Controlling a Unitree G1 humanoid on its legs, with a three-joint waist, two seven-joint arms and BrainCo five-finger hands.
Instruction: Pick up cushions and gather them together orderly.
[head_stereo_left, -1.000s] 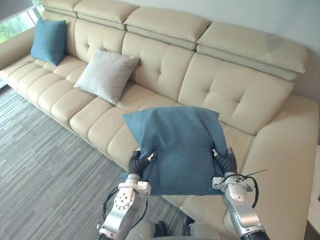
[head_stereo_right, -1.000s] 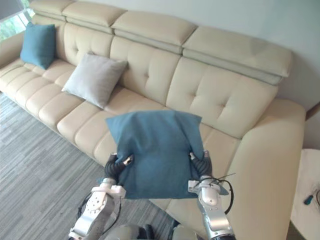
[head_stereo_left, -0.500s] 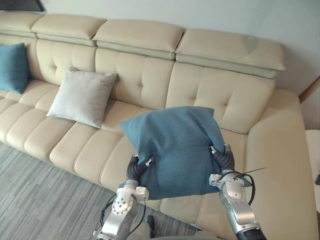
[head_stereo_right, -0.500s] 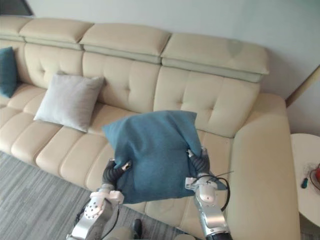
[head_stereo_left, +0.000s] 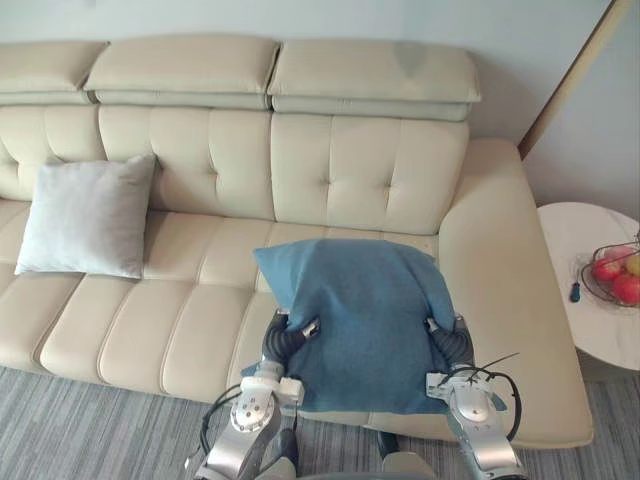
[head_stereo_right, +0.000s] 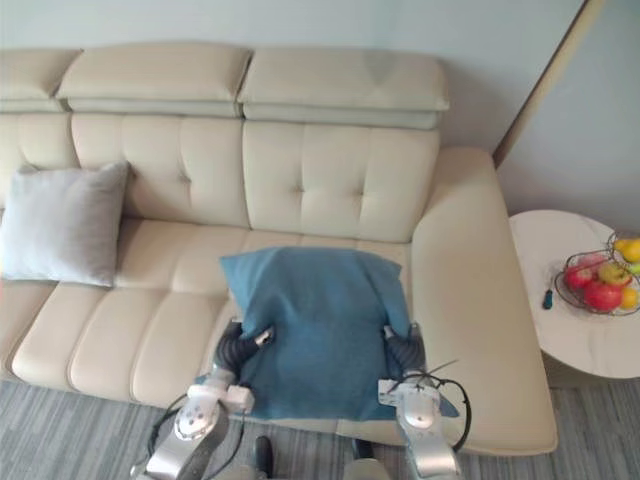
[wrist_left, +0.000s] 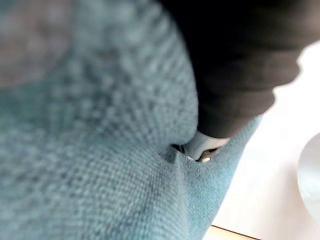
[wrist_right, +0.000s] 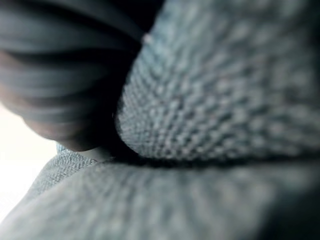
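A blue cushion (head_stereo_left: 362, 322) hangs in front of me, above the front edge of the cream sofa (head_stereo_left: 330, 170), held by its two side edges. My left hand (head_stereo_left: 291, 337) grips its left edge with the thumb pressed into the front cloth, and the left wrist view has a fingertip (wrist_left: 201, 150) dug into the blue weave. My right hand (head_stereo_left: 446, 340) pinches the right edge the same way, its fingers hidden behind the cushion. A grey cushion (head_stereo_left: 88, 215) leans upright against the sofa back at the far left.
The sofa's right armrest (head_stereo_left: 495, 280) runs beside the held cushion. A round white side table (head_stereo_left: 590, 300) at the right carries a wire basket of fruit (head_stereo_left: 613, 275) and a small blue object (head_stereo_left: 573, 292). Grey striped carpet (head_stereo_left: 90, 430) lies before the sofa.
The camera has swung right: the far blue cushion has left the view and the side table with fruit has come in. The held cushion stays in both hands, now lower over the seat.
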